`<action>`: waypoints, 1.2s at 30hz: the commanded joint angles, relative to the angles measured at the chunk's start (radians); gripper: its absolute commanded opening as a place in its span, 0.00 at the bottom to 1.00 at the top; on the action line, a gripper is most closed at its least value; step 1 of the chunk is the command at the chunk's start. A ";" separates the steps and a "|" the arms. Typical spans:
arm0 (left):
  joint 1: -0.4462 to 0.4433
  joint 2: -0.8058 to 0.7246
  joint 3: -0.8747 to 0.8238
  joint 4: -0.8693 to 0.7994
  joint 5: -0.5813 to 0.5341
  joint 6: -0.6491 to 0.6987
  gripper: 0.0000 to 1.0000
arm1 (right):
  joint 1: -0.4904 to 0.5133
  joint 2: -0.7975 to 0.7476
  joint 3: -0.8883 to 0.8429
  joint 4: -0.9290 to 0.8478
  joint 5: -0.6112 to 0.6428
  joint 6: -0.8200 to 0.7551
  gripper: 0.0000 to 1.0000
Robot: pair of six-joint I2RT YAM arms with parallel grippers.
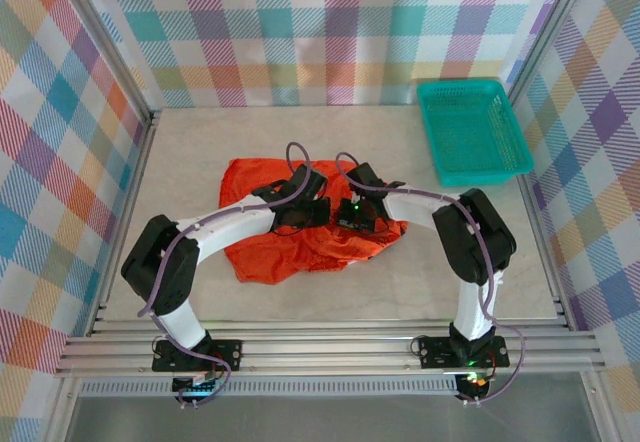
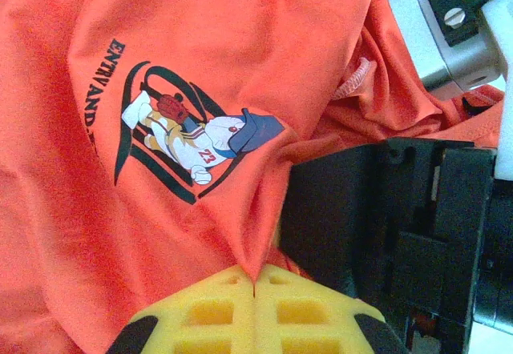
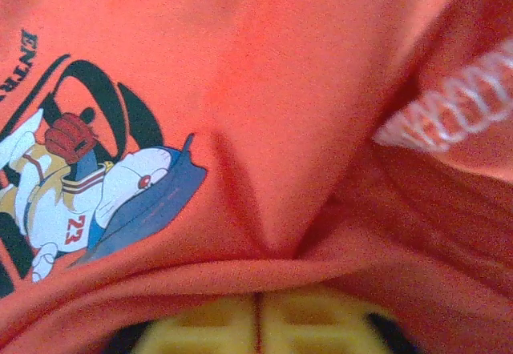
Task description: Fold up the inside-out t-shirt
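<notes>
Between my grippers: scant room; my left gripper (image 1: 303, 210) and right gripper (image 1: 352, 212) sit close together on the bunched t-shirt (image 1: 270, 257).
Far right corner: teal basket (image 1: 470, 132) blocks it.
Table (image 1: 190, 152), left and far side: bare, passable.
Edges: plaid walls (image 1: 60, 132) hem me in.

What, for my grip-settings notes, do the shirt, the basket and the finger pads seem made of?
The shirt: soft matte knit cloth, probably cotton or a blend; it creases and shows white overlock stitching. The basket: teal plastic, judging by its moulded mesh. The finger pads: yellow plastic or rubber with moulded recesses; which, I cannot tell.
</notes>
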 commanded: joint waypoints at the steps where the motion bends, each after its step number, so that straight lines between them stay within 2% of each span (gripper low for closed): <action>1: 0.026 -0.049 -0.005 -0.019 -0.015 0.016 0.00 | -0.004 -0.091 0.045 -0.072 0.002 -0.026 0.00; 4: 0.060 -0.046 -0.014 0.000 0.008 0.018 0.00 | -0.018 -0.235 0.062 -0.179 -0.026 -0.087 0.00; 9: 0.086 -0.003 0.024 0.022 0.059 0.023 0.00 | -0.072 -0.430 0.038 -0.304 -0.201 -0.153 0.00; 13: 0.086 0.046 0.060 0.042 0.077 0.024 0.00 | -0.145 -0.523 -0.038 -0.269 -0.410 -0.124 0.00; 17: 0.086 0.082 0.071 0.052 0.102 0.027 0.00 | -0.232 -0.537 -0.109 -0.136 -0.547 -0.055 0.00; 19: 0.086 0.079 0.064 0.070 0.117 0.036 0.00 | -0.264 -0.501 -0.095 -0.149 -0.518 -0.077 0.00; 21: 0.086 0.065 0.052 0.091 0.114 0.033 0.00 | -0.265 -0.457 -0.051 -0.214 -0.440 -0.137 0.00; 23: 0.086 0.057 0.046 0.093 0.116 0.033 0.00 | -0.252 -0.418 -0.037 -0.246 -0.379 -0.171 0.10; 25: 0.086 0.056 0.047 0.087 0.117 0.033 0.00 | -0.219 -0.393 -0.042 -0.260 -0.327 -0.189 0.26; 27: 0.086 0.054 0.044 0.087 0.117 0.031 0.00 | -0.176 -0.363 -0.047 -0.263 -0.271 -0.205 0.36; 31: 0.086 0.058 0.043 0.088 0.121 0.024 0.00 | -0.102 -0.283 -0.059 -0.220 -0.181 -0.202 0.49; 36: 0.086 0.052 0.039 0.081 0.125 0.024 0.00 | -0.034 -0.136 0.010 -0.210 -0.102 -0.213 0.55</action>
